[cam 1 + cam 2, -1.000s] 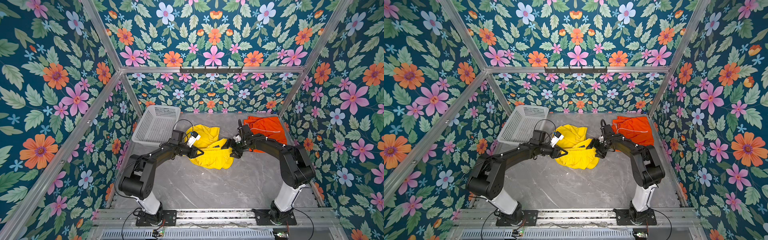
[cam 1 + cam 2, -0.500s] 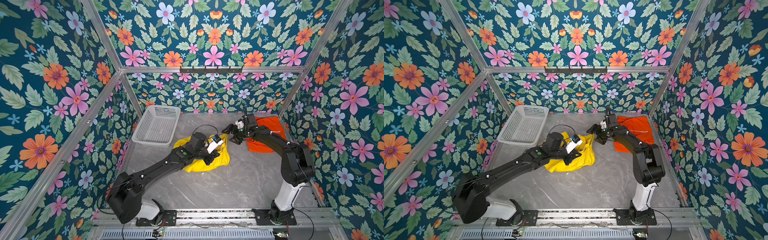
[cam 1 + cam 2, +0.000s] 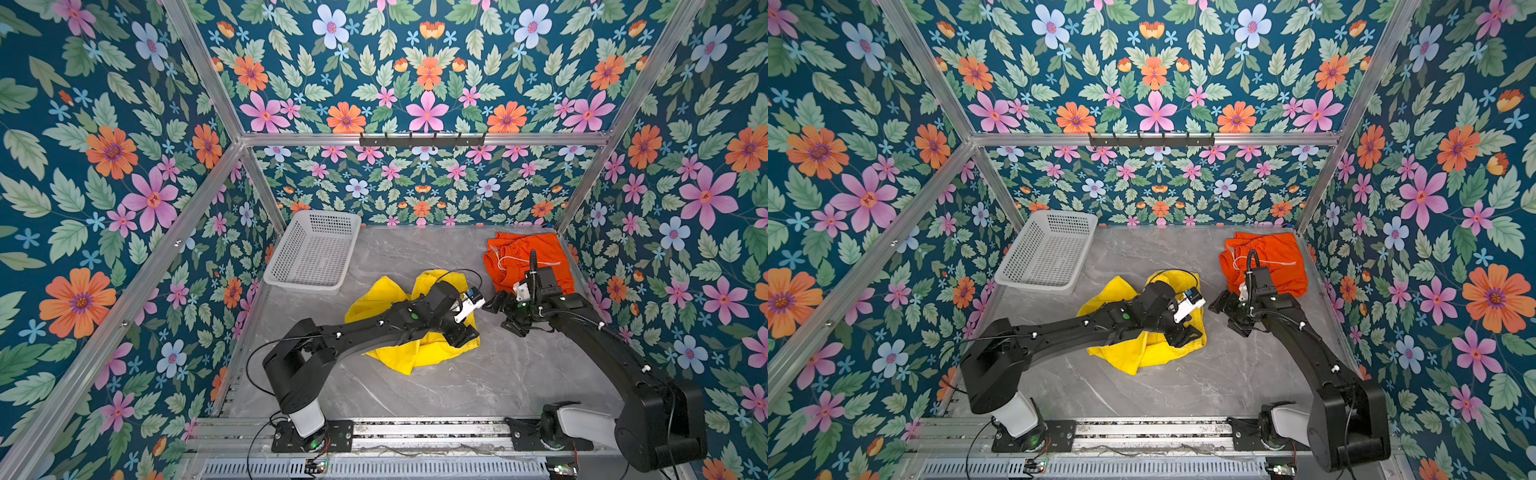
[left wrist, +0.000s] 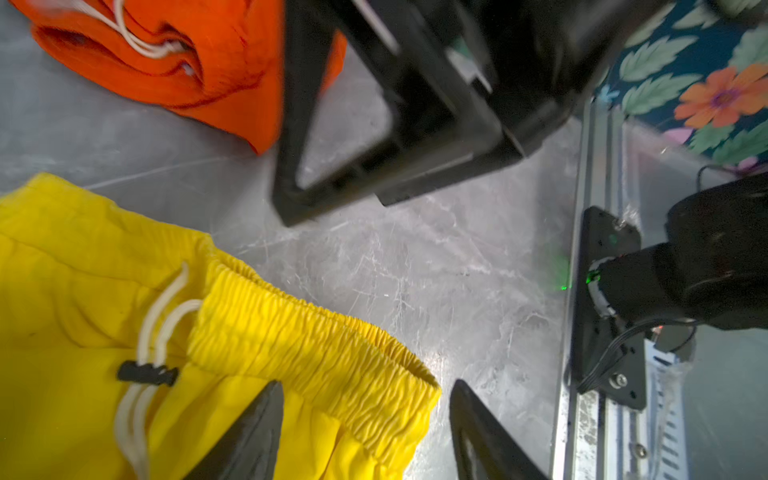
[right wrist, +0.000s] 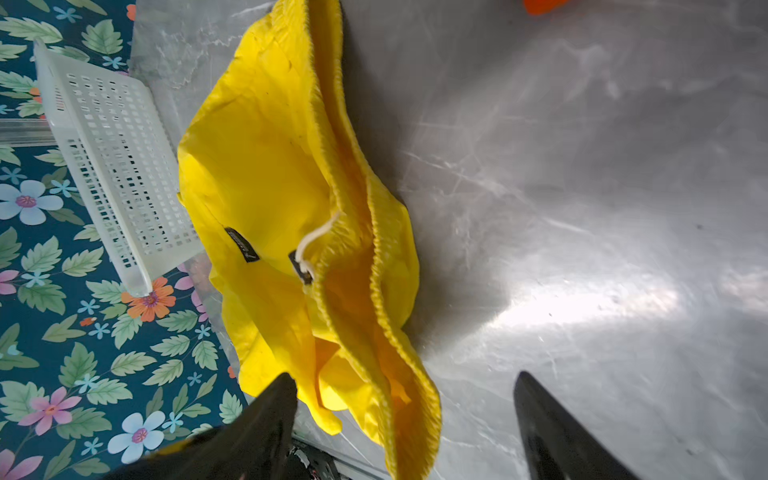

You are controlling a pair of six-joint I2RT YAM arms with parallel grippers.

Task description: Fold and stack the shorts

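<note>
yellow shorts: lying bunched mid-table;
left gripper: jaws spreading over waistband corner, empty;
right gripper: jaws spread, empty;
risk: pinching one layer only, skewing fold

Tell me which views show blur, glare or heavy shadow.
Left wrist view: the right arm is motion-blurred, the yellow shorts fairly sharp. Right wrist view: bright glare on the table, dark shadow beside the yellow shorts. Both top views: sharp, evenly lit.
</note>
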